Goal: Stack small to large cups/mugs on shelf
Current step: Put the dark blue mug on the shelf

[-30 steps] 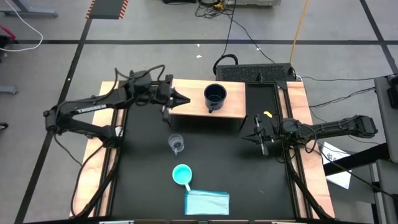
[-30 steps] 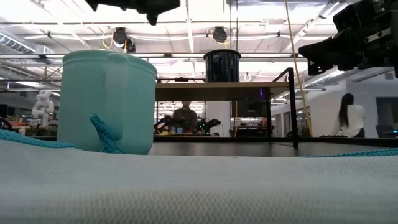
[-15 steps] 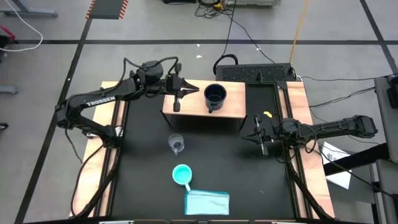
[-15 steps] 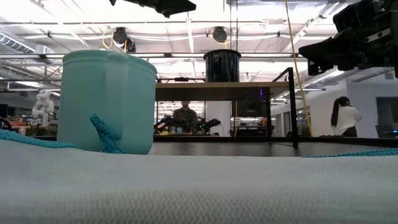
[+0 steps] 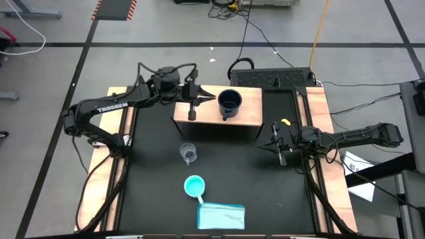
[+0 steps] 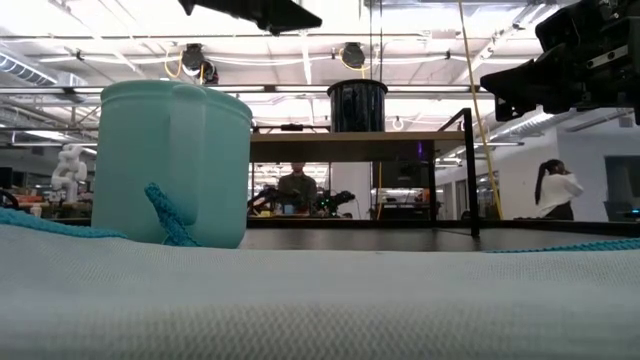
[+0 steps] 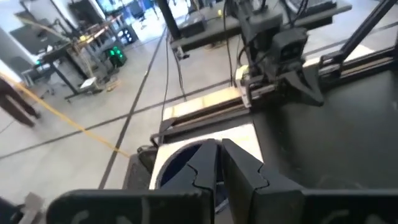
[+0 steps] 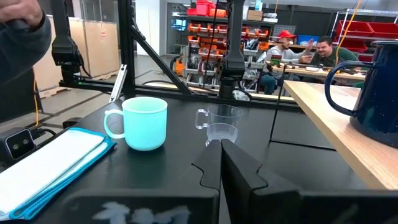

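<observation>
From above, the left gripper [image 5: 207, 98] hangs over the left half of the shelf [image 5: 249, 116], its fingers nearly together and holding nothing, pointing at the navy mug [image 5: 230, 102] just beside it. The turquoise mug [image 5: 194, 186] and the glass cup [image 5: 188, 153] stand on the black table [image 5: 265, 192], toward its near edge and well apart from that gripper. The glass cup is the closer of the two. The right gripper [image 5: 275, 145] waits shut and empty by the table's right edge, near the shelf's right end. Judged from here, the navy mug comes next, and the left arm must reach further over the shelf for it.

At table height, the turquoise mug [image 6: 175, 165] looms close beside the blue cloth [image 6: 320, 300], and the navy mug [image 6: 357, 105] sits atop the shelf [image 6: 350, 144] beyond.

Past the left wrist's fingers [image 7: 239, 168], the navy mug's rim [image 7: 180, 165] lies directly ahead.

Past the right wrist's closed fingers [image 8: 239, 168], the glass cup [image 8: 221, 127] is straight ahead, the turquoise mug [image 8: 144, 123] beside it, and the navy mug [image 8: 376, 93] up on the shelf [image 8: 336, 130].
</observation>
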